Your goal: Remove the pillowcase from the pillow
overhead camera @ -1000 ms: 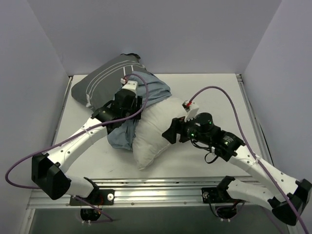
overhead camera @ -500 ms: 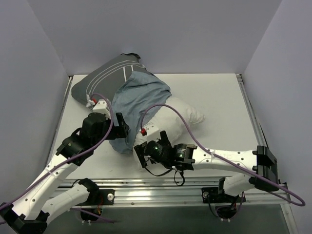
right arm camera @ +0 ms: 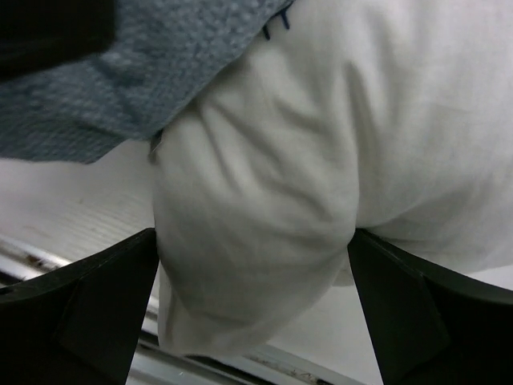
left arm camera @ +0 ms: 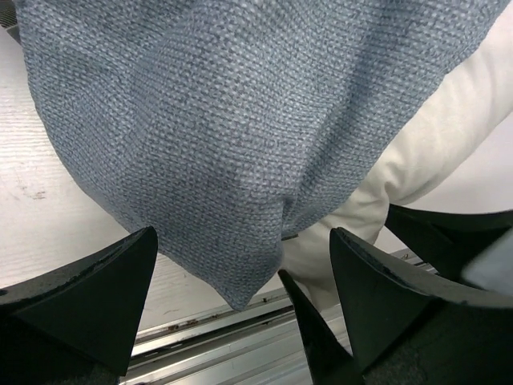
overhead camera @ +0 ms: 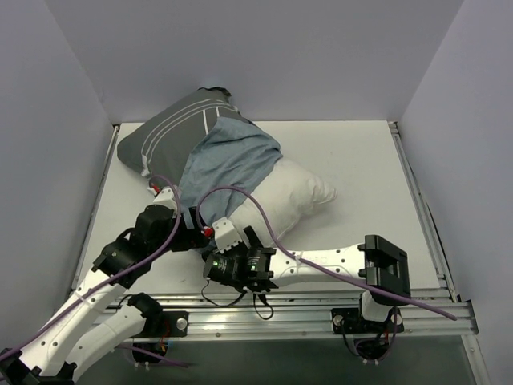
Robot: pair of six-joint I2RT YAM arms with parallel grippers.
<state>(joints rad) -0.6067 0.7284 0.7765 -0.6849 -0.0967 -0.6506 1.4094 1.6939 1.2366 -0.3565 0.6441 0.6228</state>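
left tool (left arm camera: pixel 243 265) pulled back, right tool (right arm camera: pixel 252 277) moved to pillow (right arm camera: pixel 272 184) corner

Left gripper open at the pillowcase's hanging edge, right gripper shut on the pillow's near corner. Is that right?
No. The right gripper is open too: the right wrist view shows its fingers spread wide either side of the pillow corner, not clamped on it. The left gripper is open at the pillowcase edge, as stated.

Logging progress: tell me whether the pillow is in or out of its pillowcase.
Partly out: white pillow bulges bare past the pillowcase opening.
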